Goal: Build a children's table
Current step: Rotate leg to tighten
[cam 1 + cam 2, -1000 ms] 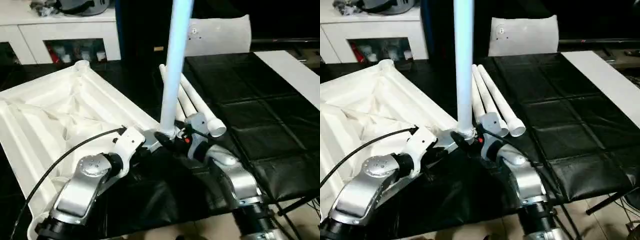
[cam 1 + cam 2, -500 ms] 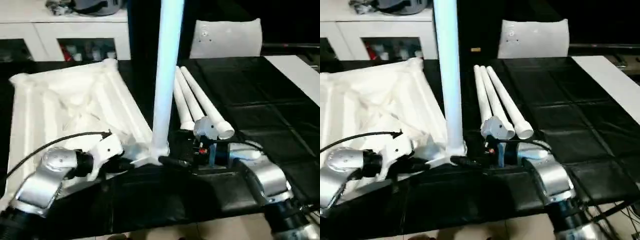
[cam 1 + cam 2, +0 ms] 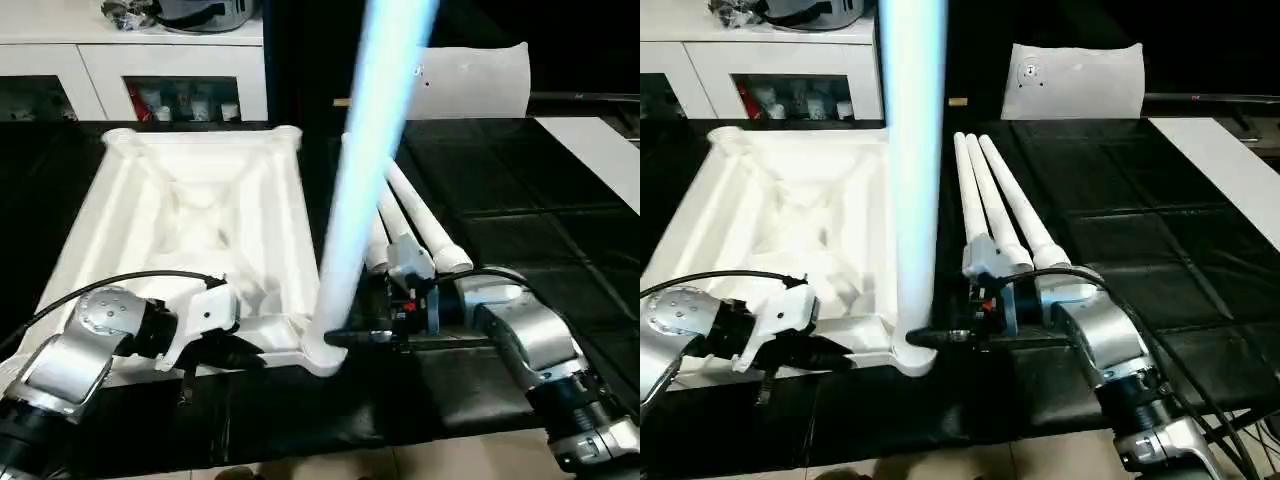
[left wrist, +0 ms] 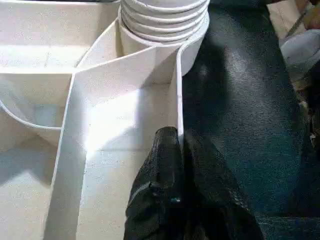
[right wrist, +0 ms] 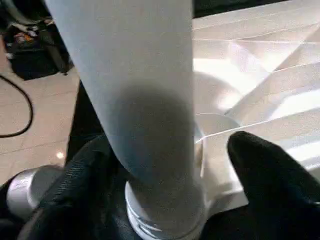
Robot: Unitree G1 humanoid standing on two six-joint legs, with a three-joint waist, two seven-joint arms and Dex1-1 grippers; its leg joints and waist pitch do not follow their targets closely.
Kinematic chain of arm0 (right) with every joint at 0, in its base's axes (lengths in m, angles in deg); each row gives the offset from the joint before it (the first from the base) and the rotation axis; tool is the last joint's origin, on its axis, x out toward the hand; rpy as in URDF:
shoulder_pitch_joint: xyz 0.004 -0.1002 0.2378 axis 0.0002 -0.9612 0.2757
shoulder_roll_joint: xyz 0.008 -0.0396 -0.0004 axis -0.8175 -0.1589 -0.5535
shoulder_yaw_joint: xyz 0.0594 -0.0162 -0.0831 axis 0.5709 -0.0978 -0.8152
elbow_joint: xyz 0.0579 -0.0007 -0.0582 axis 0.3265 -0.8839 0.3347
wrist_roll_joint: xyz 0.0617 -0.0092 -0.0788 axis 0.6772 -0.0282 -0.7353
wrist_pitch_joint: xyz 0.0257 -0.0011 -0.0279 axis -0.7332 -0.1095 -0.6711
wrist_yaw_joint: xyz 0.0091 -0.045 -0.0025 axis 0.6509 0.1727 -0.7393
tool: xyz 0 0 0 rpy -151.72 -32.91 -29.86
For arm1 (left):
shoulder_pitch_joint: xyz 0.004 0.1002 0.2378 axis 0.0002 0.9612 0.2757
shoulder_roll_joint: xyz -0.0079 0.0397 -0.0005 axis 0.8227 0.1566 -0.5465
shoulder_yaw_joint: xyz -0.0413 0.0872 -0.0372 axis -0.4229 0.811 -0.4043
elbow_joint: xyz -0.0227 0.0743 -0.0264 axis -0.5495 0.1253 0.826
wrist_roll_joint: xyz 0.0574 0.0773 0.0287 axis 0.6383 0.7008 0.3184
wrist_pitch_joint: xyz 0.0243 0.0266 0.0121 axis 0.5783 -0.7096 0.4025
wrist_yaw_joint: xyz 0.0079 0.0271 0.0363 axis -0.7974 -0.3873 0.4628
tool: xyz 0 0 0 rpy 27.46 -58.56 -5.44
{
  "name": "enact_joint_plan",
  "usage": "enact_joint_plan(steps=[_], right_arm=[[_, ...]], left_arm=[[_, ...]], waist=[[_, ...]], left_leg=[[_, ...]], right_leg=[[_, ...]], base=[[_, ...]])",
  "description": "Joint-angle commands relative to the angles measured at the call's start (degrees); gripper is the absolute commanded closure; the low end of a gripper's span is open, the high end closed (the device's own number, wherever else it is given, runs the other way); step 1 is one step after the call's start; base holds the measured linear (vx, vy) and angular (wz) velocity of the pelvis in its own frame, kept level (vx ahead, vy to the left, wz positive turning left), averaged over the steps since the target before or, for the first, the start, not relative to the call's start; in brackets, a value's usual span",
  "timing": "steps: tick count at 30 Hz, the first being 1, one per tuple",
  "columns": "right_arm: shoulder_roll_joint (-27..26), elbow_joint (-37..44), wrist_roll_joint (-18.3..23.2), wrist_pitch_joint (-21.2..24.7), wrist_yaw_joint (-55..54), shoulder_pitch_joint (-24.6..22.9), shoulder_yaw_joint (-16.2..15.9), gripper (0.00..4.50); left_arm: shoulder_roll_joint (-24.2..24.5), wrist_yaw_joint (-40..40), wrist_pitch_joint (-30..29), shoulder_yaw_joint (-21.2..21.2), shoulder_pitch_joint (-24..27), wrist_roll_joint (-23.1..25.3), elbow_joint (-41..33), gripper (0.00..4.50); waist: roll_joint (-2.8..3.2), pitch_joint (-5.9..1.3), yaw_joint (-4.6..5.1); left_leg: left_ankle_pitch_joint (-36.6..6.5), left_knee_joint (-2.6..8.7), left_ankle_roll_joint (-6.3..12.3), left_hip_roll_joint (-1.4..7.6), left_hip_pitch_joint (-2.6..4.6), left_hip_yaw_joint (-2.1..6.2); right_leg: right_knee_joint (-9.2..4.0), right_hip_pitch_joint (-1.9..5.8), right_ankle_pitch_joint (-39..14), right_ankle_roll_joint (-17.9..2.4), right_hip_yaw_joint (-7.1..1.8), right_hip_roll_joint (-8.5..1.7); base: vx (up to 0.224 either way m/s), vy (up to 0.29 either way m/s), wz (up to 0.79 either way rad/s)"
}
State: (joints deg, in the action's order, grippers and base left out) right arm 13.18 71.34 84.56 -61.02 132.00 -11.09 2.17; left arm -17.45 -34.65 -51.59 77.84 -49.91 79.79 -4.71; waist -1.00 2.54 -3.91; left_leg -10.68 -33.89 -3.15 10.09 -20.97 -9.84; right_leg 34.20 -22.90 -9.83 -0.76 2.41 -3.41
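The children's table top (image 3: 292,215) lies upside down on the black work surface, ribs facing up. One white leg (image 3: 355,230) stands upright in its near right corner socket (image 4: 165,30). Three more legs (image 3: 995,200) lie side by side just right of the top. My left gripper (image 4: 172,145) is shut on the thin rim wall of the table top close to that socket. My right gripper (image 5: 167,150) reaches in from the right at the standing leg's base. It is open, with one black finger (image 5: 260,170) on each side of the leg.
The black surface's front edge (image 3: 970,435) runs just below both forearms, with floor beyond it. A white cabinet (image 3: 150,70) with shelves stands at the back left, a white panel (image 3: 1075,80) at the back centre. A white strip (image 3: 1220,150) lies at the far right.
The whole picture has shifted, so the camera moved. The table top now looks squarer to me. My right forearm has swung out to the right, fingers still at the leg's base. Left grip unchanged.
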Motion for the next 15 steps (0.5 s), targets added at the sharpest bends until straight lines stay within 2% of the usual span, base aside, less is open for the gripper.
enact_joint_plan(steps=[1,4,8,9,15], right_arm=[[0.51,-0.43,0.76,-0.23,1.74,0.73,-0.1,1.12],[0.57,-0.83,1.15,-0.06,3.39,1.11,-0.58,1.37],[0.66,-1.53,0.98,0.16,4.66,1.68,-1.81,1.72],[0.56,-1.94,0.73,-0.07,4.67,1.78,-1.99,1.8],[0.35,-3.86,-1.17,-2.0,5.19,2.15,-2.99,2.29]], left_arm=[[-0.33,-2.66,1.14,2.19,-0.6,-0.15,0.22,4.5],[-0.64,-3.0,1.42,2.31,-0.9,0.03,0.49,4.5],[-0.72,-2.7,2.09,2.64,-1.19,0.16,1.01,4.5],[-0.86,-2.4,2.33,2.69,-1.32,0.18,1.2,4.5],[-1.88,-0.6,3.31,2.51,-1.53,0.88,1.99,4.5]], waist=[[0.64,-3.08,0.19],[0.29,-3.07,0.14],[0.31,-3.07,0.04],[0.04,-3.05,0.03],[0.18,-3.11,-0.72]], left_leg=[[-15.47,4.49,-0.08,2.97,1.14,0.79],[-15.16,4.45,0.1,3.01,1.08,0.76],[-14.75,4.4,0.23,3.03,1.13,0.7],[-14.6,4.43,0.24,3.04,1.08,0.71],[-14.73,4.4,-0.11,3.09,1.26,0.66]], right_leg=[[-3.58,2.06,-15.85,-11.52,-2.47,-4.14],[-3.61,2.13,-16.69,-11.32,-2.48,-4.25],[-3.64,2.01,-16.81,-11.4,-2.5,-4.25],[-3.61,2.05,-17.01,-11.25,-2.48,-4.21],[-3.63,1.88,-17.28,-10.97,-2.51,-4.28]], base=[[0.0,0.0,0.0],[0.0,0.0,0.0],[0.0,0.0,0.0],[0.0,0.0,0.0],[0.0,0.0,0.0]])
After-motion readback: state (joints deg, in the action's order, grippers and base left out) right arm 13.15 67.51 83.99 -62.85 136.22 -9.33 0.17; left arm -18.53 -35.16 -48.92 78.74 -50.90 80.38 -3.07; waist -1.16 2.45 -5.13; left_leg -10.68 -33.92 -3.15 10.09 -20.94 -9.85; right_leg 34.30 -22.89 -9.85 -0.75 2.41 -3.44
